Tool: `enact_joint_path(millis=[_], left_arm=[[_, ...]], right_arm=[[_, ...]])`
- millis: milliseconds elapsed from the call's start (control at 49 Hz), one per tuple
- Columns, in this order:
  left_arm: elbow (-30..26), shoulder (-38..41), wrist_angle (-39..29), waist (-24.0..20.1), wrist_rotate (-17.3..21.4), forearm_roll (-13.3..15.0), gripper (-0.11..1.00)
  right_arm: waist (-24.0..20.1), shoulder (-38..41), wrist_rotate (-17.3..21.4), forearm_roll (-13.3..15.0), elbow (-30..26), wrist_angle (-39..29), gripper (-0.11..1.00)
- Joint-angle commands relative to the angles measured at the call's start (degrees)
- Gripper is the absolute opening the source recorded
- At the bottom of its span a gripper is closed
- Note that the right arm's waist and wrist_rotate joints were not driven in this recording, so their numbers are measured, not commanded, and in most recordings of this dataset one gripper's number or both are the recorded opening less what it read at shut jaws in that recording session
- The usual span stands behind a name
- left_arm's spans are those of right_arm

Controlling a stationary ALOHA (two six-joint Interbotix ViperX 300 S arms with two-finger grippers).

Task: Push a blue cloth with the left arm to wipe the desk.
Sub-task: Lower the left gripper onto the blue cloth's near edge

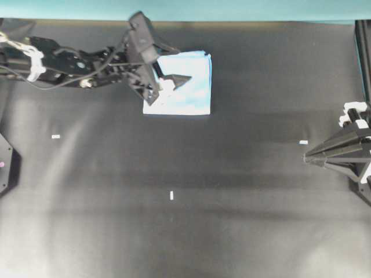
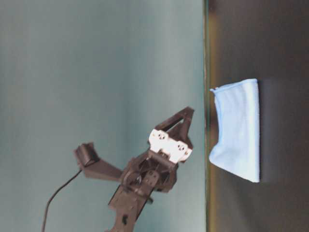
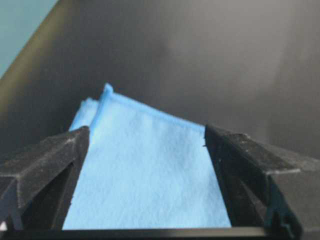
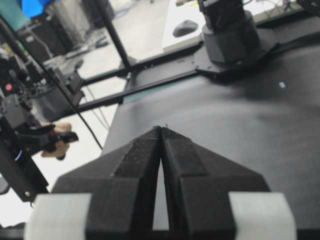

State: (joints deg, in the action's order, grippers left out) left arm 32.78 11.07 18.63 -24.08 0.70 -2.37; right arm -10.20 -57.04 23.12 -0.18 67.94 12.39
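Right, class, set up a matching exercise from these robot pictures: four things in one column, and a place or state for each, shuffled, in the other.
Things:
1. sky-blue folded soft cloth
2. left black two-finger tool
3. right black two-finger tool
4. small white tape mark

Places or states:
A. fingers pressed together, parked at the desk's edge
B. open, over the cloth
C. alone near the middle of the matte black desk
D. lying flat near the teal strip

Pairs: 1-D, 2-B, 3-A, 4-C
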Motion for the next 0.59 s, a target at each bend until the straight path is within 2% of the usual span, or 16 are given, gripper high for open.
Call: enact_joint_path(millis=[0, 184, 388, 571], left_arm=[[-2.0, 1.3, 0.5, -0.4, -0.1, -0.2, 0.89], [-3.0, 5.2, 0.2, -0.4, -1.0, -0.2, 0.88], [-2.4, 9.3, 0.2, -0.5, -4.1, -0.2, 0.88], [-1.7, 9.8, 0.2, -0.5, -4.3, -0.1, 0.88]], right_arm=[[0.0, 0.3, 0.0, 0.0, -0.4, 0.4, 0.01], [0.0, 0.3, 0.0, 0.1, -0.1, 0.3, 0.01], [0.0, 0.3, 0.0, 0.0, 0.4, 0.3, 0.01], [0.0, 0.3, 0.0, 0.0, 0.5, 0.3, 0.01]])
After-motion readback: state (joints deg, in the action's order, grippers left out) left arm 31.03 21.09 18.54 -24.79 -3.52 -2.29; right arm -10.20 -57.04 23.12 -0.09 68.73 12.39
